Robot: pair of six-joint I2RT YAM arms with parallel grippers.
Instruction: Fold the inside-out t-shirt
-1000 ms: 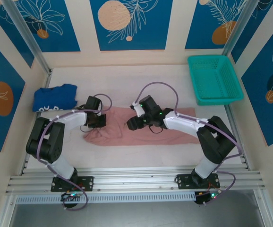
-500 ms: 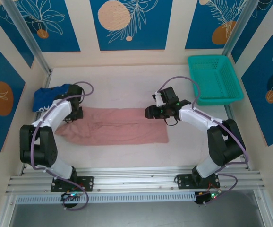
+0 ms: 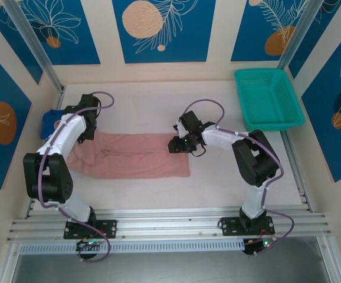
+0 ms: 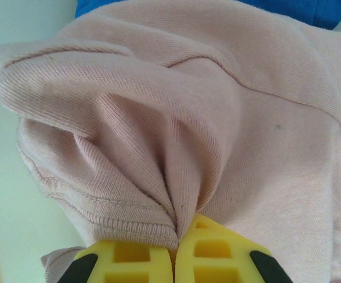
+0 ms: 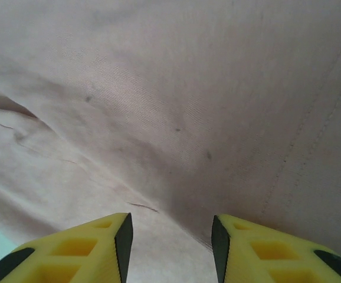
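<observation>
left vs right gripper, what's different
Pinching a fold of the pink t-shirt, the left gripper has its fingers shut; the right gripper has them apart, nothing between. The left is at the end by the blue garment, the right at the opposite end. Both are at the t-shirt.

Pink t-shirt [image 3: 136, 156] has been dragged leftward, a fold pinched tight between the left gripper [image 4: 174, 254] fingers. Right gripper [image 5: 171, 233] has been brought back over the shirt's right end, jaws narrowed, cloth beyond the fingertips.
</observation>
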